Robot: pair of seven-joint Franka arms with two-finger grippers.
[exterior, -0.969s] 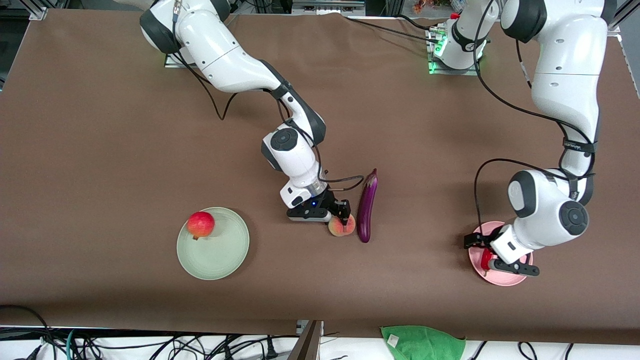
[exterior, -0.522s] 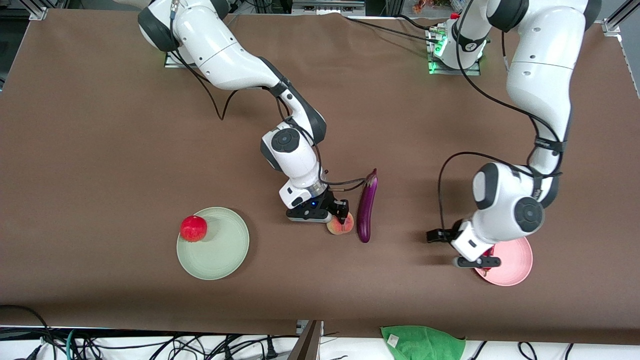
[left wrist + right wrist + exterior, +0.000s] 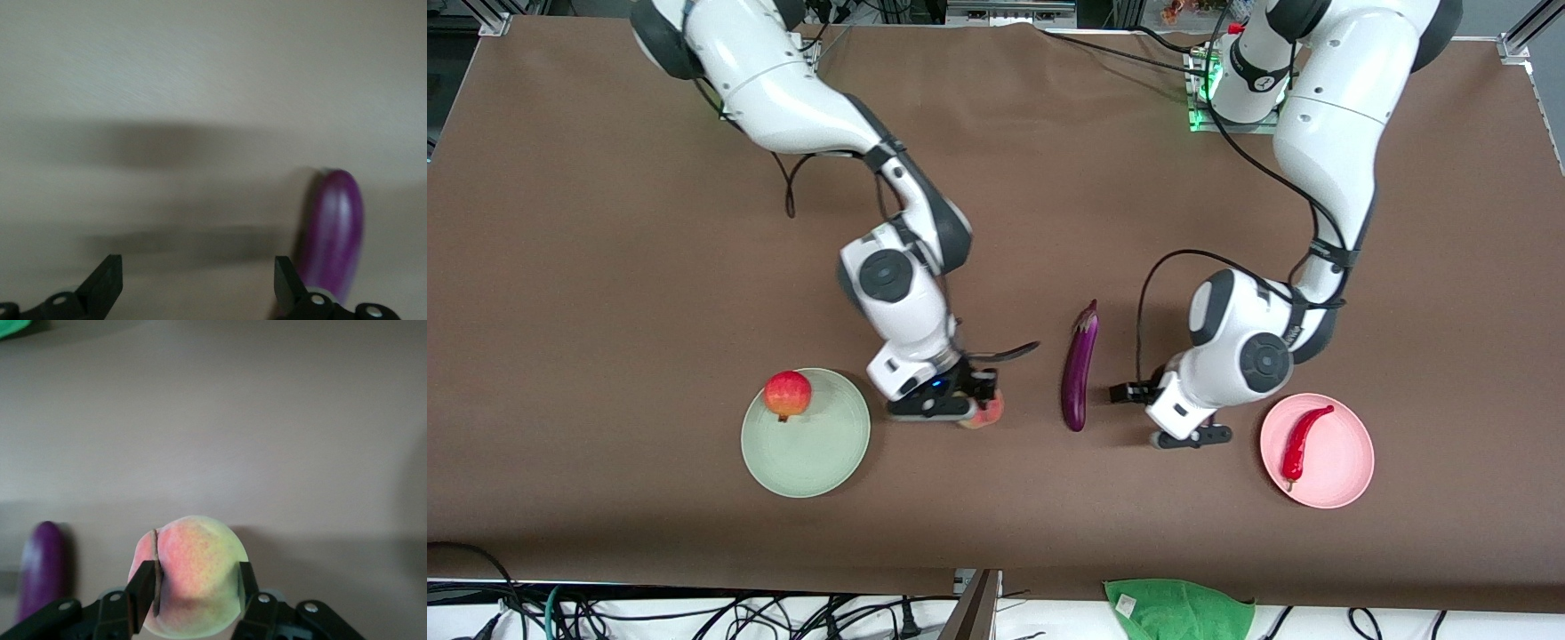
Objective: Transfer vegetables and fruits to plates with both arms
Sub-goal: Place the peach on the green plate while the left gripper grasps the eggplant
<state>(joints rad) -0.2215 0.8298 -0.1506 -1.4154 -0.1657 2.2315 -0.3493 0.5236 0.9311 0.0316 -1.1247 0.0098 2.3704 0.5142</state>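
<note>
The brown table (image 3: pixel 605 267) filled the front view, with both white arms reaching down across it from their bases.

The right arm (image 3: pixel 800 98) bent low between the mint green plate (image 3: pixel 818 462) and the eggplant (image 3: pixel 1079 366). Its wrist housing hid most of the right gripper (image 3: pixel 971 411) from the front camera, and only a sliver of the peach (image 3: pixel 987 413) showed beneath it, well clear of the plate's rim toward the left arm's end. The right wrist view was clearer: both fingers (image 3: pixel 143 587) were pressed against the sides of the peach (image 3: pixel 193 570), its lower part cut off by the frame edge. The fruit hung above the table.

The left arm (image 3: pixel 1325 133) curved down between the eggplant and the pale pink plate (image 3: pixel 1343 471). The left gripper (image 3: pixel 1183 437) hung over bare table there, its fingertips (image 3: pixel 107 283) spread wide with nothing between them; only their ends entered the left wrist view, where the eggplant (image 3: pixel 333 230) appeared blurred and partly cut off.

The eggplant lay on the table mid-way along it, stem cap pointing toward the robots' bases.

The pomegranate-like fruit (image 3: pixel 787 395) sat on the mint plate at its rim, on the side nearer the bases.

The red chili pepper (image 3: pixel 1301 442) lay on the pink plate.

A green cloth (image 3: pixel 1178 609) was cut off at the table's near edge.
</note>
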